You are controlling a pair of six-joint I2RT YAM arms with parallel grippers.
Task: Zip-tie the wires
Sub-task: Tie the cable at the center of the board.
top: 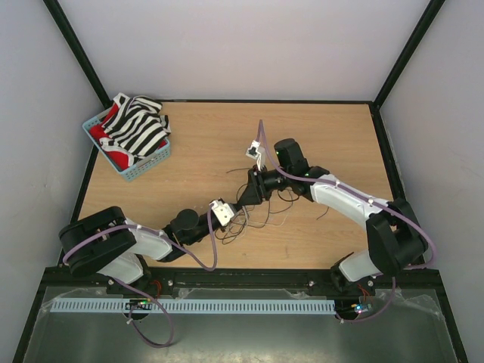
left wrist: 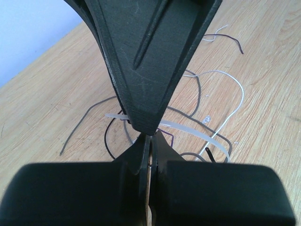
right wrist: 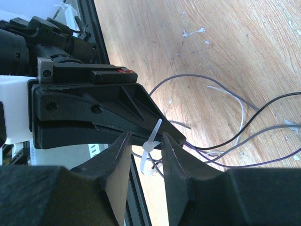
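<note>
On the wooden desk (top: 318, 128), about midway across, the wires (top: 257, 215) lie in one loose tangle of several thin floppy strands, mostly dark, a couple pale. Two arms, the left arm (top: 147, 243) and the right arm (top: 344, 198), meet tip to tip at it. The left pincer (left wrist: 148, 141) is clamped tight, its catch unclear. The right pincer (right wrist: 146, 136) stands part open astride one translucent zip tie (right wrist: 150, 146).

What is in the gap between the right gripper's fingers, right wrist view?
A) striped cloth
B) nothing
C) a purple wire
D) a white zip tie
D: in the right wrist view, a white zip tie stands upright in the gap between the parted fingers of the right gripper.
</note>
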